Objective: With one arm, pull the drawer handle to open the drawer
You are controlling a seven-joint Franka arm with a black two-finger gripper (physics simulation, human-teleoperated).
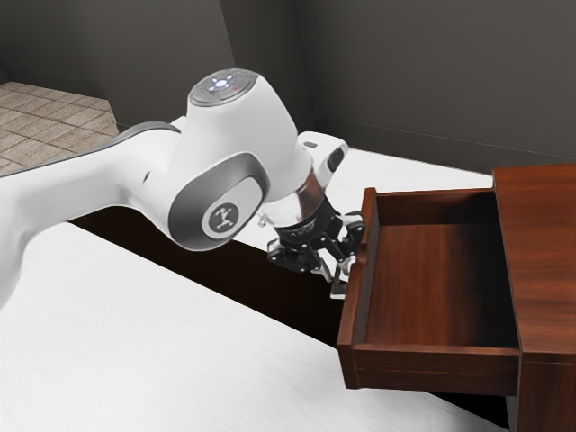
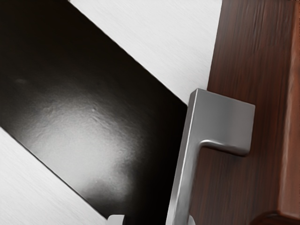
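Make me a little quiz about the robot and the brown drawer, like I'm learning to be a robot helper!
1. True or false: the dark brown wooden drawer stands pulled out of its wooden cabinet.
2. Pick one: the handle on the drawer's front is A) a silver-grey metal bar, B) a red plastic knob, C) a yellow rope loop.
3. Fill the gap: the black two-finger gripper sits at the drawer's ____ panel, where the handle is.

Key: 1 true; 2 A; 3 front.
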